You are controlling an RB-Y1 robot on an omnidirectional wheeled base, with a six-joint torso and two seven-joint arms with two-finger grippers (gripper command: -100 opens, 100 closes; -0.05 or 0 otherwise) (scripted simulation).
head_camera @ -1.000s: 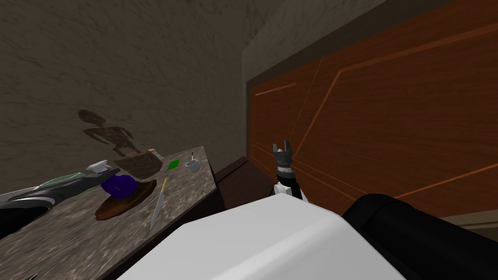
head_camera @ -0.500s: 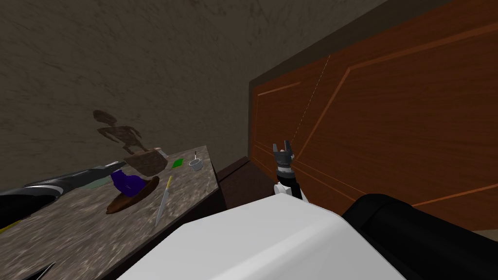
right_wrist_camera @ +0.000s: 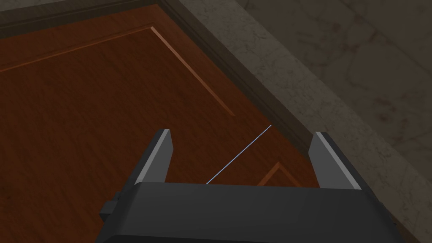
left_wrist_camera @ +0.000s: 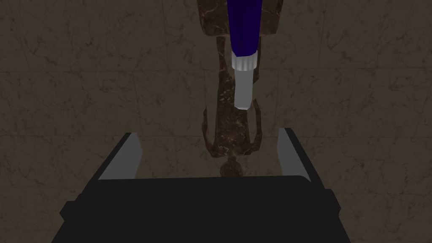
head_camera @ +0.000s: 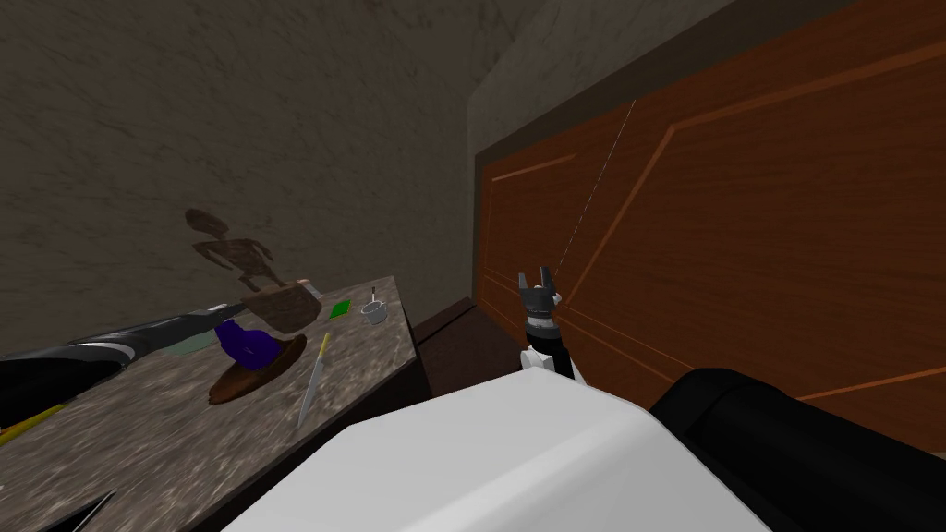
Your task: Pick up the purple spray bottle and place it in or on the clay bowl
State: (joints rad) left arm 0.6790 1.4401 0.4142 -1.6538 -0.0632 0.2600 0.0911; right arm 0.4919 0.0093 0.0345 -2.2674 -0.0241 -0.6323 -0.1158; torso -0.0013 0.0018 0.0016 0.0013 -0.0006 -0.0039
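Head view shows the purple spray bottle (head_camera: 248, 344) standing upright on the brown clay bowl (head_camera: 242, 383), which stands on the counter (head_camera: 166, 434). In the left wrist view the left claw (left_wrist_camera: 209, 156) is open; the bottle's white nozzle points toward it, near but not touching. The right claw (right_wrist_camera: 249, 156) is open too, facing a brown wooden panel (head_camera: 739, 231).

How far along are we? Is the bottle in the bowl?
Done, it seems: the bottle stands upright on the bowl. In hand: nothing; the left fingers stand open, clear of its nozzle. Left: probably just pulling that arm away. The right fingers are open, idle by the door.
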